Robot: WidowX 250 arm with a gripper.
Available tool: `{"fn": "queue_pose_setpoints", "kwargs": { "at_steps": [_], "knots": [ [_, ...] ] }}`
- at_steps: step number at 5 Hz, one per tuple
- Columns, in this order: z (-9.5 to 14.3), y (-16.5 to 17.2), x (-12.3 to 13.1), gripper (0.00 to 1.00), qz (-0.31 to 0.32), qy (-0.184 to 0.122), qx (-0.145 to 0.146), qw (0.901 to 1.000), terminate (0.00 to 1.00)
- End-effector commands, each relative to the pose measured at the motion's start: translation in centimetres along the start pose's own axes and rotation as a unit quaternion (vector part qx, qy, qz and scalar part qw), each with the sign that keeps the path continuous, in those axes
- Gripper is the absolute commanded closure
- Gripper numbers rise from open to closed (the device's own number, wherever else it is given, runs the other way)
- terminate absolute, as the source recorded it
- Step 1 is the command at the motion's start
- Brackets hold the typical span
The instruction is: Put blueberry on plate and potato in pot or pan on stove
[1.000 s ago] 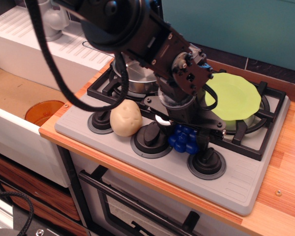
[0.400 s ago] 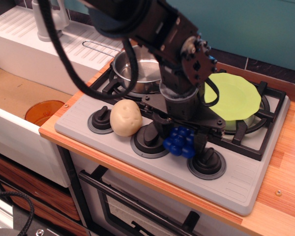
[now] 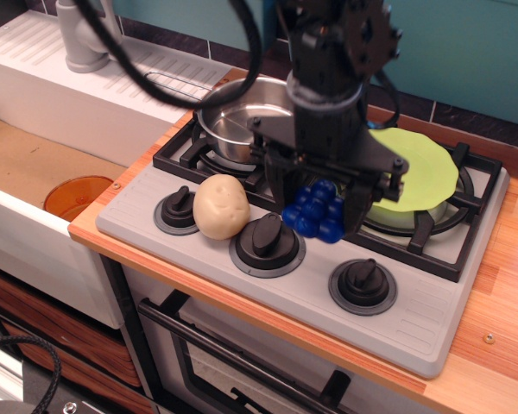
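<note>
My gripper (image 3: pixel 316 207) is shut on the blueberry (image 3: pixel 315 211), a cluster of deep-blue balls, and holds it lifted above the front of the stove (image 3: pixel 414 302), between the middle and right knobs. The lime-green plate (image 3: pixel 419 168) lies on the right burner, just behind and right of the gripper. The beige potato (image 3: pixel 221 206) rests on the stove front between the left and middle knobs. The steel pan (image 3: pixel 233 128) sits on the back-left burner, its wire handle pointing left.
Three dark knobs run along the stove front: left (image 3: pixel 176 210), middle (image 3: pixel 267 241), right (image 3: pixel 363 283). A white sink unit (image 3: pixel 60 78) with a grey faucet (image 3: pixel 82 39) stands left. An orange disc (image 3: pixel 78 197) lies lower left. The wooden counter (image 3: pixel 501 302) runs right.
The gripper has risen from the stove surface with the blueberry held in it and straightened upright, moving slightly back toward the plate. Potato, pan and plate have not moved.
</note>
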State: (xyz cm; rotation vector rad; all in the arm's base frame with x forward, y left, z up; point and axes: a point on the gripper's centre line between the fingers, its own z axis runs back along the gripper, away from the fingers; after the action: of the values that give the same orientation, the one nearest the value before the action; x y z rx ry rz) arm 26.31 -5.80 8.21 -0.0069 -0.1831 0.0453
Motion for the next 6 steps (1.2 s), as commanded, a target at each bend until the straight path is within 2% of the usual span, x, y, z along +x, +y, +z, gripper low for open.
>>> {"fn": "queue_pose_setpoints", "kwargs": {
  "at_steps": [1, 2, 4, 5, 6],
  "knots": [
    [3.5, -1.3, 3.3, 1.00, 0.005, -0.010, -0.012, 0.9999, 0.00],
    [2.7, -1.7, 5.1, 1.00, 0.007, -0.015, -0.019, 0.9997, 0.00],
    [-0.4, -1.4, 10.4, 1.00, -0.014, -0.036, -0.039, 0.9985, 0.00],
    [-1.6, -0.9, 11.8, 1.00, -0.024, -0.050, -0.040, 0.9976, 0.00],
    [-1.4, -0.6, 12.0, 1.00, -0.031, -0.050, -0.033, 0.9977, 0.00]
  ]
}}
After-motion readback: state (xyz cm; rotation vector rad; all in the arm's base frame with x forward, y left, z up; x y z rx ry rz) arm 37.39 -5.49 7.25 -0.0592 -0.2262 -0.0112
